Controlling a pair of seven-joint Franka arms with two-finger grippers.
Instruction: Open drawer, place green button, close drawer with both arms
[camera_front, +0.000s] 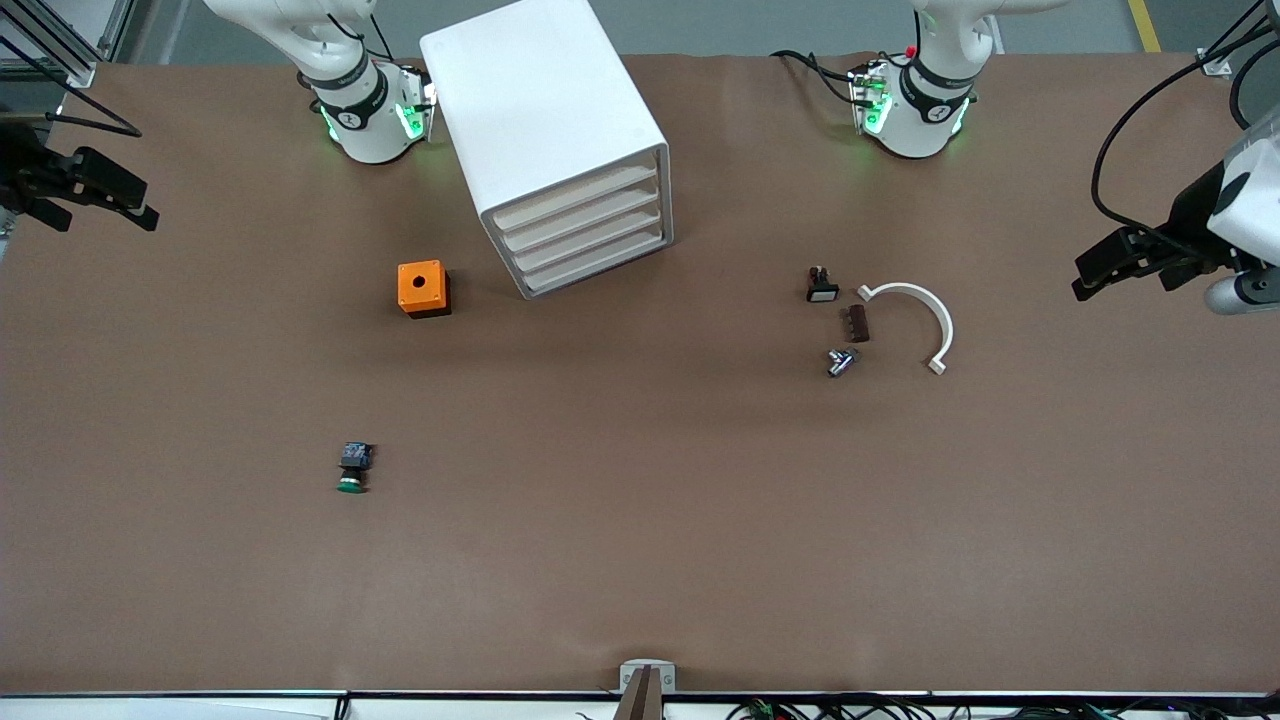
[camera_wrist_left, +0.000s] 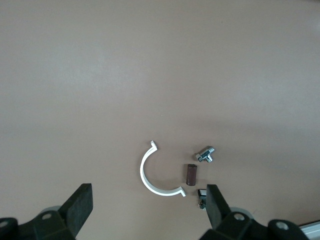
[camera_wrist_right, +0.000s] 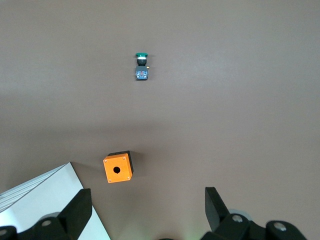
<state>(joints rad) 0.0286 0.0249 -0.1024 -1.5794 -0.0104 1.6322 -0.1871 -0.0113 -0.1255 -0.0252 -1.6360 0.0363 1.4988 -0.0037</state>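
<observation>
Brown matting covers the desk (camera_front: 640, 520), and on it a tall white cabinet (camera_front: 545, 120) stands between the two arm bases, its four cream drawer fronts turned toward the front camera and angled a little toward the left arm's end. All four are pushed in, the bottommost drawer (camera_front: 598, 268) included. Beside the cabinet, toward the right arm's end, sits an orange cube (camera_front: 423, 288) with a round hole in its top face. The button (camera_front: 354, 467) lies on its side well nearer the front camera than the cube, apart from everything else, its green cap pointing toward that camera. Toward the left arm's end a small cluster lies together: a black switch with a white face (camera_front: 822, 285), a dark brown block (camera_front: 858, 323), a small metal fitting (camera_front: 840, 361) and a white half-ring clip (camera_front: 915, 320) just beside them. The left pincer (camera_front: 1110, 262) hangs in the air over the left arm's edge of the desk, fingers spread wide and holding nothing. The right pincer (camera_front: 95, 195) hangs over the right arm's edge of the desk, likewise spread and empty. The left arm is moving; the right arm waits.
</observation>
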